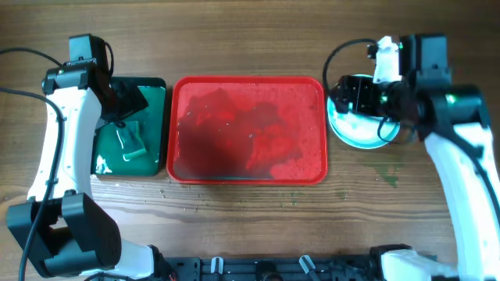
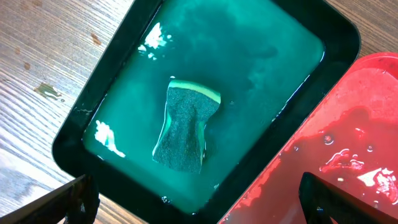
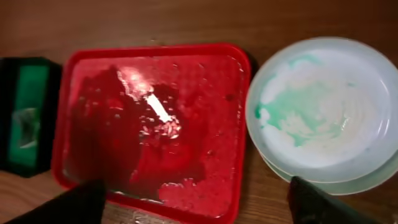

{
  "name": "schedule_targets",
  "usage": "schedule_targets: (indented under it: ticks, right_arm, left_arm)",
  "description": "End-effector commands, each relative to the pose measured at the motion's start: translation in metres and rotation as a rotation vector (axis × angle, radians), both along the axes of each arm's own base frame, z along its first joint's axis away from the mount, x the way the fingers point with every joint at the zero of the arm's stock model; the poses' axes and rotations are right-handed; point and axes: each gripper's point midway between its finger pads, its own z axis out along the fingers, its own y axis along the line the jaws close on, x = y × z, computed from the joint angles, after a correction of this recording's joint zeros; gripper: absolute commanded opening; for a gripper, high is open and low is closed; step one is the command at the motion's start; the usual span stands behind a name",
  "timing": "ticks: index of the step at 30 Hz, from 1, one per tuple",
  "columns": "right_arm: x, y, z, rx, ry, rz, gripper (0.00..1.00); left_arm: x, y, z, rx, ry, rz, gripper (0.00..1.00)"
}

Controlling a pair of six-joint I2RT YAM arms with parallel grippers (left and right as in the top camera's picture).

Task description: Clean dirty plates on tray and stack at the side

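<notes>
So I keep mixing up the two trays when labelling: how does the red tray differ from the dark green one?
The red tray is clearly larger than the dark green tray. The red tray holds nothing but a wet film and droplets; the dark green tray holds teal liquid with a sponge lying in it. Both are rectangular with rounded corners and low rims, side by side on the wooden table.
</notes>
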Motion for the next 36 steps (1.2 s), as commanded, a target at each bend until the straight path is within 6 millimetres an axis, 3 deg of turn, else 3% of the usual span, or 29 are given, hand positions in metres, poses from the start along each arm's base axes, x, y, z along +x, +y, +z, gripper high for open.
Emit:
schedule_targets:
  ticks: [1,5,7,9,13,14,16,20,22,27,30,33,36]
  right_arm:
    - [-0.026,0.028,0.053,0.207,-0.071,0.028,1.00]
    - [-0.031,0.019,0.052,0.209,-0.038,-0.071,1.00]
    - [-0.026,0.010,0.050,0.084,-0.110,0.012,1.00]
    - [-0.014,0.012,0.061,-0.005,-0.241,0.142,1.00]
    - [0.001,0.002,0.070,-0.109,-0.349,0.158,0.99]
    - [0.000,-0.007,0.069,-0.181,-0.388,0.164,1.00]
    - [-0.022,-0.015,0.069,-0.319,-0.566,0.248,1.00]
    - [-0.073,-0.015,0.035,-0.322,-0.783,0.252,1.00]
    - [-0.081,-0.015,0.012,-0.269,-0.878,0.200,1.00]
    - [-0.090,-0.016,-0.012,-0.121,-1.215,0.060,1.00]
    - [-0.094,-0.017,-0.029,-0.089,-1.204,0.037,1.00]
    - [-0.095,-0.018,-0.063,-0.092,-1.065,0.045,1.00]
    - [-0.095,-0.016,-0.065,-0.062,-1.049,0.041,1.00]
  left_arm:
    - [0.000,-0.001,-0.003,-0.015,0.002,0.017,1.00]
    - [0.000,-0.001,-0.003,-0.015,0.002,0.017,1.00]
    - [0.000,-0.001,-0.003,-0.015,0.002,0.017,1.00]
    - [0.000,-0.001,-0.003,-0.015,0.002,0.017,1.00]
    - [0.000,-0.001,-0.003,-0.015,0.002,0.017,1.00]
    - [0.000,-0.001,-0.003,-0.015,0.002,0.017,1.00]
    - [0.000,-0.001,-0.003,-0.015,0.002,0.017,1.00]
    - [0.000,-0.001,-0.003,-0.015,0.002,0.017,1.00]
    - [0.000,-0.001,-0.003,-0.015,0.002,0.017,1.00]
    - [0.000,-0.001,-0.003,-0.015,0.002,0.017,1.00]
    - [0.000,-0.001,-0.003,-0.015,0.002,0.017,1.00]
    - [0.000,-0.001,-0.003,-0.015,0.002,0.017,1.00]
    - [0.000,-0.001,-0.003,-0.015,0.002,0.017,1.00]
